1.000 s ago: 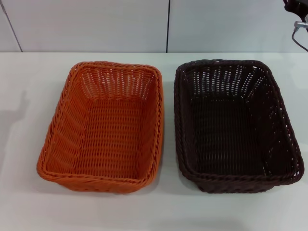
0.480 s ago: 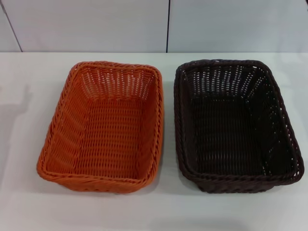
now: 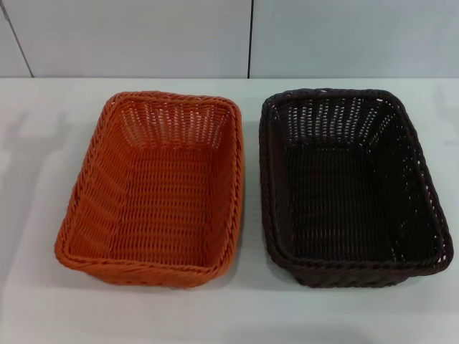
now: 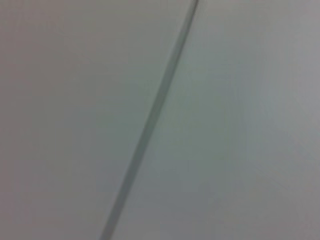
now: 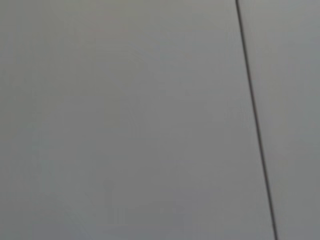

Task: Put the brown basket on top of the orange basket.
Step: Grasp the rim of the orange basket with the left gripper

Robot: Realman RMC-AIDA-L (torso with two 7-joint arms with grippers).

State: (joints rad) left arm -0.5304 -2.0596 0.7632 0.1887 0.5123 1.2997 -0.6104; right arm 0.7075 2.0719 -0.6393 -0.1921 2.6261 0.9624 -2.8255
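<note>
The orange basket (image 3: pixel 154 190) and the brown basket (image 3: pixel 351 188) are sitting upright side by side on the white table (image 3: pixel 36 143), orange on the robot's left, their long rims close together but apart. Neither pincer is showing in any view, so their states cannot be told; both wrist cameras are facing a pale panelled wall (image 4: pixel 75 100) with a dark seam (image 5: pixel 252 115).

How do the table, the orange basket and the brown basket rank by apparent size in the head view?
1. The table, by far the largest: both baskets rest on it.
2 and 3. The brown basket and the orange basket look about alike, side by side, so I do not rank them.
</note>
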